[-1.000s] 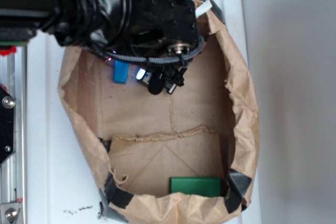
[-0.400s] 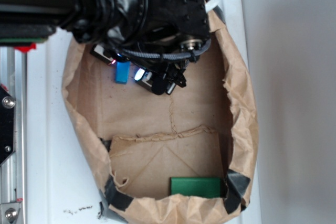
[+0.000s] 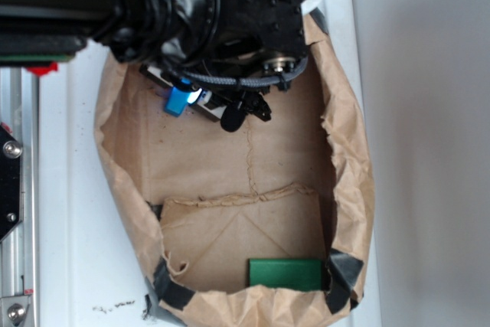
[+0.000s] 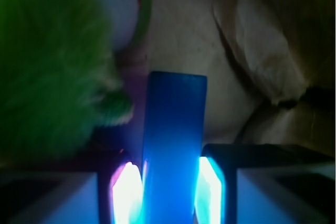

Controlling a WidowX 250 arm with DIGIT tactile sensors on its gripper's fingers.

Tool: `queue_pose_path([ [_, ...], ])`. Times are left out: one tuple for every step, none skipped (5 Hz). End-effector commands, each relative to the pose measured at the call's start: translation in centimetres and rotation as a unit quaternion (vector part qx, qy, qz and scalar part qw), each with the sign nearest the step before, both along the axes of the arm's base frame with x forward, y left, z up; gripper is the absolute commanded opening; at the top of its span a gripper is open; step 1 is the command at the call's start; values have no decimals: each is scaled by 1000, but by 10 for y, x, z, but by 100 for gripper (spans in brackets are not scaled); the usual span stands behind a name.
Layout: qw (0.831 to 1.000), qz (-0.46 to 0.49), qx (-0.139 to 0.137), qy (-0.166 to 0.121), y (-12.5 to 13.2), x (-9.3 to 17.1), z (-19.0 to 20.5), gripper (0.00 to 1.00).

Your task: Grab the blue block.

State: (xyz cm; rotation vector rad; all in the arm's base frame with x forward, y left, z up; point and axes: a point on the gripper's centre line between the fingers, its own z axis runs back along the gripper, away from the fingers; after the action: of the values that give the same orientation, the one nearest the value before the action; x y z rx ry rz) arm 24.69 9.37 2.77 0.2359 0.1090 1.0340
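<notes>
The blue block point(image 4: 176, 124) is a long bright blue bar lying on the brown paper, its near end between my two glowing pads. My gripper point(image 4: 170, 192) is shut on it, both pads pressed against its sides. In the exterior view only a short piece of the blue block point(image 3: 178, 100) shows under the black arm, at the back left of the bag, with my gripper point(image 3: 184, 103) around it. A fuzzy green plush frog point(image 4: 52, 66) lies close on the block's left in the wrist view.
Everything sits inside a wide, flattened brown paper bag point(image 3: 348, 151) with raised crumpled walls. A flat dark green block point(image 3: 285, 273) lies at the bag's near edge. A metal rail point(image 3: 11, 189) runs along the left.
My gripper has shifted left onto the blue block and its fingers have come in against the block's sides; the block now shows less under the arm.
</notes>
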Motion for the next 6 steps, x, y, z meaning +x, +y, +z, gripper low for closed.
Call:
queue_pose_path([
  [980, -128, 48, -147, 7, 9, 44, 0],
  [966, -204, 38, -151, 3, 13, 60, 0],
  [951, -263, 23, -159, -10, 18, 82, 0],
  [942, -299, 11, -149, -21, 23, 94, 0],
  [928, -345, -10, -144, -28, 21, 102, 0],
  [906, -397, -41, -138, -38, 21, 112, 0],
])
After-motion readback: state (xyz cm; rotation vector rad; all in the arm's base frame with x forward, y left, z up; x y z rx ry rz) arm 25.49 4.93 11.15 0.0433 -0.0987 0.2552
